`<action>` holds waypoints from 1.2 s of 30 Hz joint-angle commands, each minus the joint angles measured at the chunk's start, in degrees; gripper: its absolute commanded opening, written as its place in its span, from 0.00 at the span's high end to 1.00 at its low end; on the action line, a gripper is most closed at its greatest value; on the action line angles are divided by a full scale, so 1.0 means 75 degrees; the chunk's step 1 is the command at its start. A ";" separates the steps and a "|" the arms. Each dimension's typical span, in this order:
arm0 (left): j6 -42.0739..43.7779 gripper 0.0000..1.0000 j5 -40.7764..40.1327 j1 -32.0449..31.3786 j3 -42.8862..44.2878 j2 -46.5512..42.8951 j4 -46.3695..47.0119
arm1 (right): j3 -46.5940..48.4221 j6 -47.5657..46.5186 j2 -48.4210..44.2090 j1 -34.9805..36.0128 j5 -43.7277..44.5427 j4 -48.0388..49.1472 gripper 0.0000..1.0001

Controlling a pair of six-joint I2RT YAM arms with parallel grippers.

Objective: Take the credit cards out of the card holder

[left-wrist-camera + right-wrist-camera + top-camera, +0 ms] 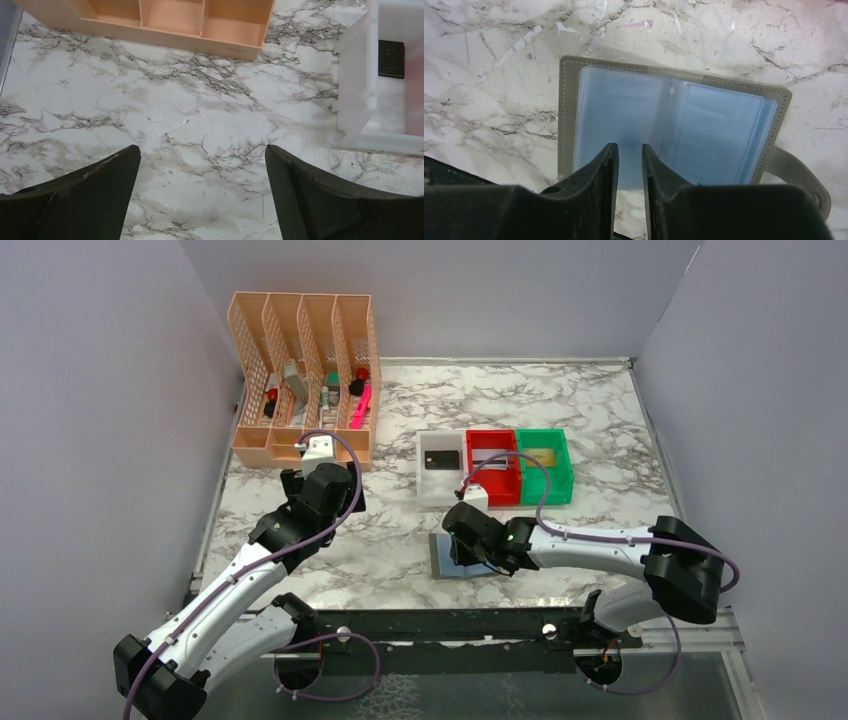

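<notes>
Top: the left arm stretches forward toward the rack. The right arm bends left, low over the holder, which lies open before the white bin, long axis left-right. A black card lies in that bin.

Left wrist: the left gripper is spread wide above marble.

Right wrist: the right gripper is over the holder's near edge, fingers nearly together (a slim gap; any grip can't be told). The strap points right.

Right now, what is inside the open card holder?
The card holder shows no card in its light-blue pockets. The right gripper covers the near middle strip, so that part is hidden.
</notes>
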 commanded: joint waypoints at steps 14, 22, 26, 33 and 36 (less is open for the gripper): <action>0.0065 0.01 0.0165 0.0047 -0.0013 -0.0079 0.0032 | 0.0426 -0.0407 0.0184 0.0073 -0.0410 0.0273 0.25; 0.0067 0.01 0.0177 0.0050 -0.0024 -0.0041 0.0031 | 0.0642 -0.0265 0.0505 0.0116 0.0015 -0.0127 0.27; 0.0071 0.01 0.0189 0.0050 -0.0018 -0.0014 0.0030 | 0.0505 -0.0080 0.0320 0.0122 0.0518 -0.0366 0.39; 0.0071 0.01 0.0224 0.0058 -0.0007 0.0036 0.0037 | 0.0179 0.0112 -0.0223 0.0119 0.0706 -0.0315 0.55; 0.0071 0.01 0.0234 0.0058 -0.0013 0.0041 0.0033 | 0.0072 0.0160 -0.0418 0.0122 0.0723 -0.0240 0.60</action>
